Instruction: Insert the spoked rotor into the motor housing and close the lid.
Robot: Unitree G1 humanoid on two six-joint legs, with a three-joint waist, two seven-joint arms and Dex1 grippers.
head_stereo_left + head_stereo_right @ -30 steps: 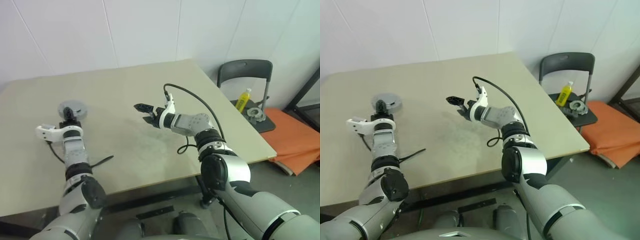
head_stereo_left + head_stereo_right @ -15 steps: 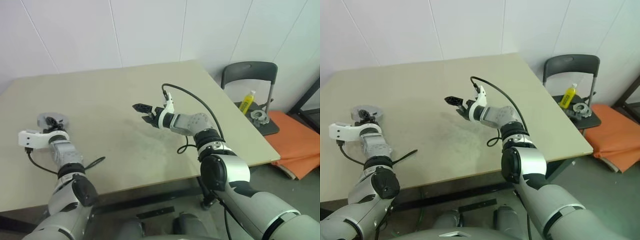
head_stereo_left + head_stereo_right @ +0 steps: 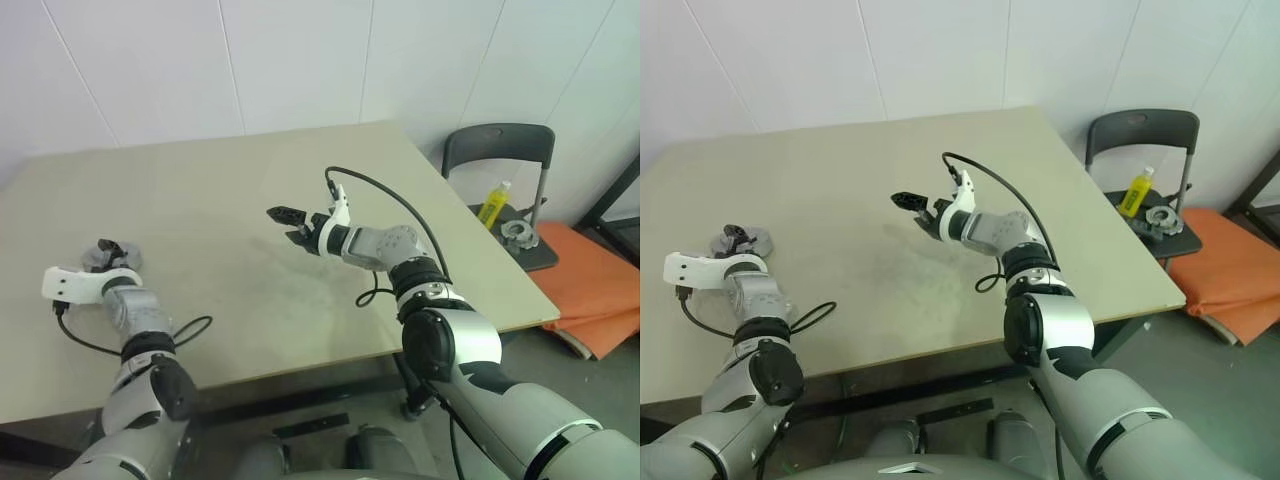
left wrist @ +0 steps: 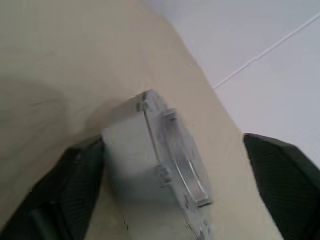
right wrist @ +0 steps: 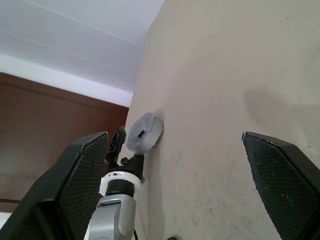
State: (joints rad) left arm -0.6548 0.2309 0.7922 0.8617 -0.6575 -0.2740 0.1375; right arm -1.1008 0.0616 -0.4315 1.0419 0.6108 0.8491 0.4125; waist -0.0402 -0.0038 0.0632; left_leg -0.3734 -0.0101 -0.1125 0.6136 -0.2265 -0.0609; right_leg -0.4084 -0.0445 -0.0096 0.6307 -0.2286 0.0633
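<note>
At the table's far left stands the motor housing (image 4: 125,160), a short grey cylinder. The lid (image 4: 176,150), a ribbed silver-grey disc, lies on top of it. My left gripper (image 4: 170,142) is open around the housing; one finger (image 4: 70,185) sits close beside it, the other (image 4: 285,180) stands well apart. In the head views the lid (image 3: 117,252) shows just beyond my left gripper (image 3: 108,247). My right gripper (image 3: 284,223) hovers open over the middle of the table, holding nothing. The spoked rotor is out of view.
The beige table (image 3: 250,170) stands against a white wall. A black chair (image 3: 500,150) to its right carries a yellow bottle (image 3: 491,203) and a grey metal part (image 3: 517,232). An orange cushion (image 3: 590,280) lies on the floor beside it.
My left gripper drew the housing with its lid toward the table's left and nearer edge, turned at the wrist, then opened its fingers. The right arm stayed still.
</note>
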